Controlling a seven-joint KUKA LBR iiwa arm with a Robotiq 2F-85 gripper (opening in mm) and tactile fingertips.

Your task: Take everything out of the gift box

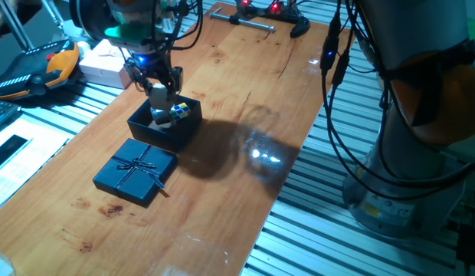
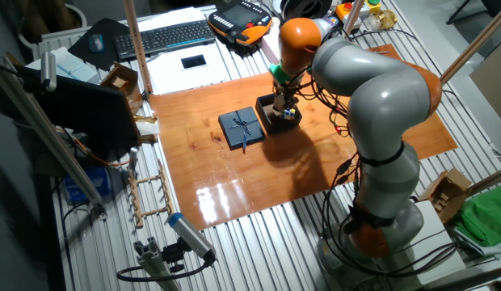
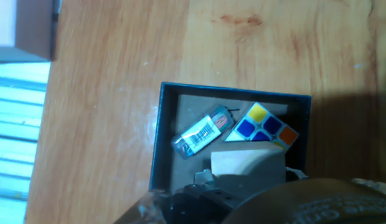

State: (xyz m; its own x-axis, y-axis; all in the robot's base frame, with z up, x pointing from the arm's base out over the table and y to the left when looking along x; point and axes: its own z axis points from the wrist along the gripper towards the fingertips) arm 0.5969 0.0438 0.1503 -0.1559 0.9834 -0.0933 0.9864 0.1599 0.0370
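The dark navy gift box (image 1: 167, 129) stands open on the wooden table, its brown inside (image 3: 193, 112) showing in the hand view. My gripper (image 1: 161, 98) hangs right over it, shut on the white block (image 1: 159, 95), which sits just above the rim and looms close in the hand view (image 3: 248, 163). The multicoloured puzzle cube (image 1: 181, 112) (image 3: 263, 127) lies inside at the box's far side. A small barcode-labelled packet (image 3: 202, 132) lies beside it. In the other fixed view the gripper (image 2: 280, 103) covers only part of the box (image 2: 276, 123).
The box's lid (image 1: 136, 170) (image 2: 241, 128) with its ribbon bow lies on the table just in front of the box. A pale box (image 1: 102, 66) and an orange teach pendant (image 1: 38, 67) sit beyond the table's left edge. A metal bar (image 1: 245, 23) lies at the back.
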